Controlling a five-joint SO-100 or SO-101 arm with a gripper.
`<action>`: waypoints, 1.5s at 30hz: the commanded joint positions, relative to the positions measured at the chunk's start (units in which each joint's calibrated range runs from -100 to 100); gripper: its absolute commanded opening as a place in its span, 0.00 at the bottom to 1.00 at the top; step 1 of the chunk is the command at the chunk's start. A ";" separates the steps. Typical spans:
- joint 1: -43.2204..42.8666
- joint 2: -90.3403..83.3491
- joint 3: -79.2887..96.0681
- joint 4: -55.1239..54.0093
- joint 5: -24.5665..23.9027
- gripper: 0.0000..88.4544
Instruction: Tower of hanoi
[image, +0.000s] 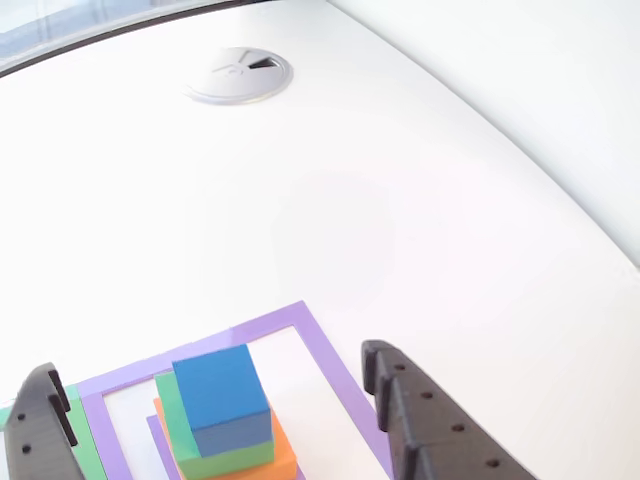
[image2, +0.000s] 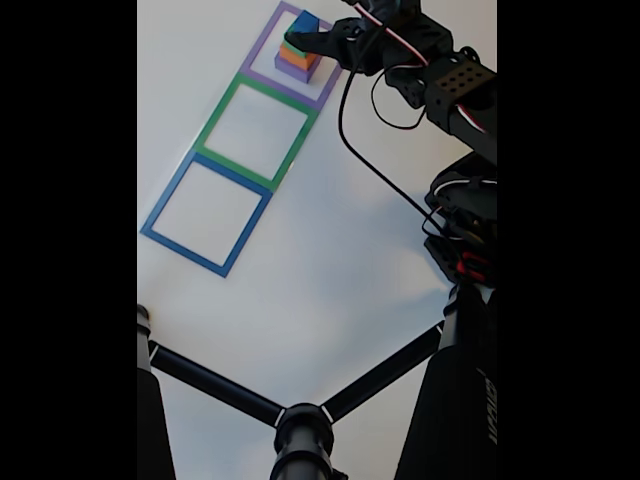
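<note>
- currently the tower of hanoi sits stacked inside the purple tape square on the white surface: blue cube on top, green block under it, orange block below, purple block at the base in the fixed view.
- gripper is open, one black finger right of the stack and the other left of it in the other view, neither touching the blocks.
- green tape square and blue tape square line up beside the purple one.
- round grommet sits far up the surface.
</note>
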 joint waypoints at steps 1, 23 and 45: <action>-1.21 3.40 -0.39 -6.53 0.54 0.40; -4.18 17.85 -0.30 -21.27 0.54 0.37; -7.25 21.97 0.70 -25.40 0.54 0.24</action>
